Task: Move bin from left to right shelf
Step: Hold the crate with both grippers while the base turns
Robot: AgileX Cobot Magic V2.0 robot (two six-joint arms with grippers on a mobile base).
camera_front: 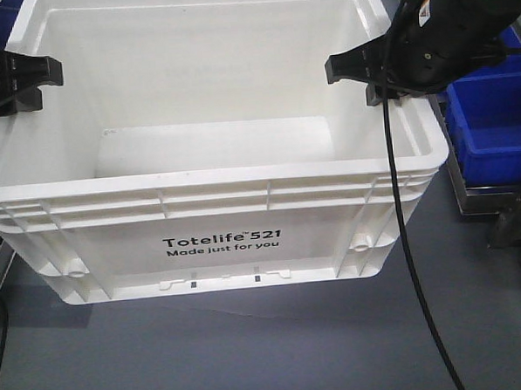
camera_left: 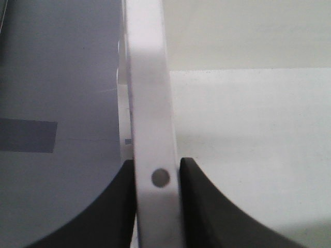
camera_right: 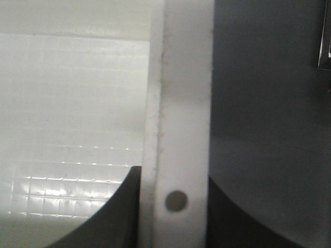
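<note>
While level at opposite sides, left fingers [camera_left: 98, 217] and right fingers [camera_right: 103, 222] tight on the rim of the bin [camera_front: 115, 246].

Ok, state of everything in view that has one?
bin: upright, no lid, empty.
left gripper: jaws shut on the bin's left rim.
right gripper: jaws shut on the bin's right rim.
blue bin: upright, no lid.

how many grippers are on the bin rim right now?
2: the left gripper is clamped on the left rim of the bin, and the right gripper on the right rim. Each wrist view shows the rim pinched between both fingers.
</note>
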